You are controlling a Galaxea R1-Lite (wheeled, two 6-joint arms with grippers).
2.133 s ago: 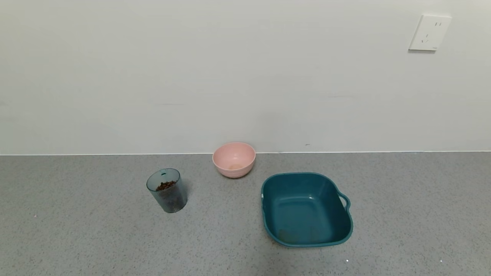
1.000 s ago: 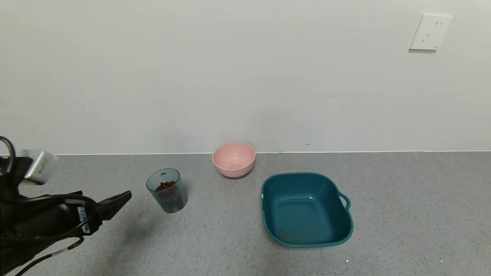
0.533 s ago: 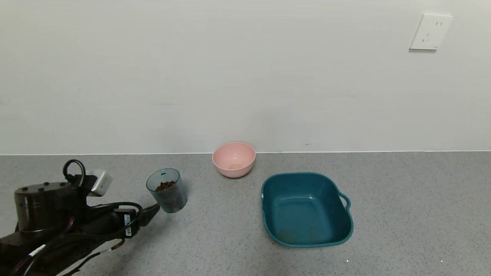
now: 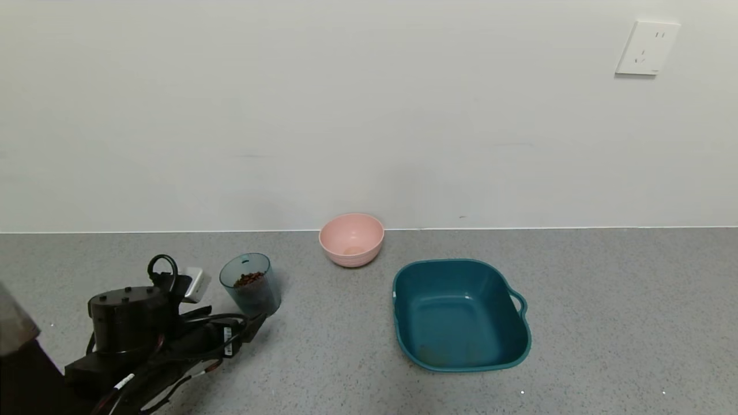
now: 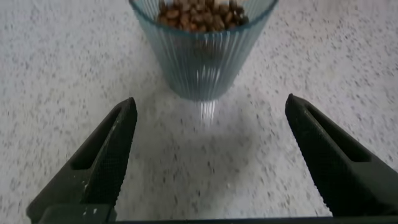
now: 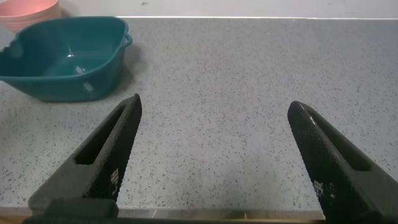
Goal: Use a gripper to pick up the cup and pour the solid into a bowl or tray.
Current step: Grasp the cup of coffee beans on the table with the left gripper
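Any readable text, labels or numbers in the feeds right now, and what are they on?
Nothing can be read.
White sticker with dark marks on the left gripper body: too small to read.
Small pale marks on the right gripper fingers: too small to read.
Wall socket: only slot openings, no print visible.
Cup, teal basin, pink bowl: no markings visible.

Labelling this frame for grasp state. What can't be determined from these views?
- cup: rim cut off by the left wrist view's edge; how deep the solid goes is masked by ribbing.
- left gripper: the head view shows one fingertip; the other is hidden behind cables. Open in the wrist view, not yet around the cup.
- right gripper: outside the head view; open, over the bare counter.
- pink bowl: tan patch inside, too small to identify.
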